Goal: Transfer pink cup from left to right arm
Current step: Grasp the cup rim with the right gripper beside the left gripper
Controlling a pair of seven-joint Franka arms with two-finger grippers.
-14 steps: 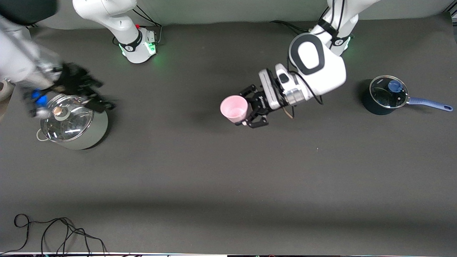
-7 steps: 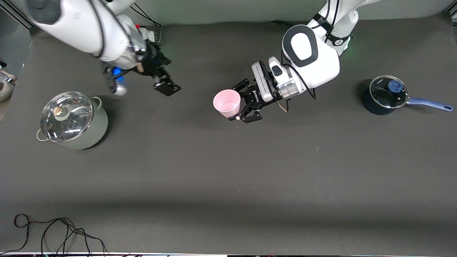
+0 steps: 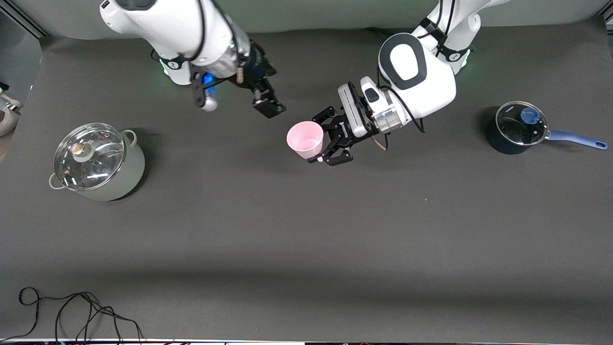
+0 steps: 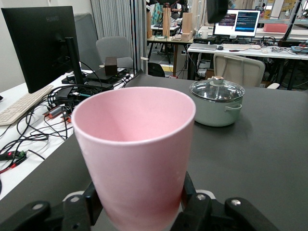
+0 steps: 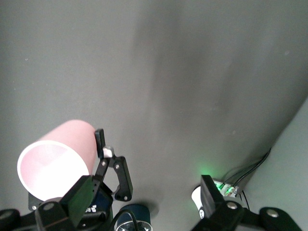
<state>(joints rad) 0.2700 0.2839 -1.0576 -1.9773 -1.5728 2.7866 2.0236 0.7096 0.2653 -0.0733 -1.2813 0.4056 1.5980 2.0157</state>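
Note:
The pink cup (image 3: 305, 139) is held in the air roughly upright, mouth facing up. My left gripper (image 3: 322, 138), with claw-like linkage fingers, is shut on the cup's lower part. The left wrist view shows the cup (image 4: 134, 144) filling the middle between the fingers (image 4: 192, 199). My right gripper (image 3: 266, 99), with straight bar fingers, is open and empty in the air close beside the cup's mouth, not touching it. The right wrist view shows the cup (image 5: 55, 161) and the left gripper's claw (image 5: 114, 174) off to one side of my right gripper (image 5: 144, 204).
A pale green pot with a glass lid (image 3: 96, 163) stands at the right arm's end and also shows in the left wrist view (image 4: 217, 102). A dark blue saucepan with a lid (image 3: 519, 127) stands at the left arm's end. Black cables (image 3: 72, 311) lie at the front edge.
The right arm has swung from over the pale green pot toward the middle, up to the cup. The left gripper with the cup shifted slightly toward it, then held still.

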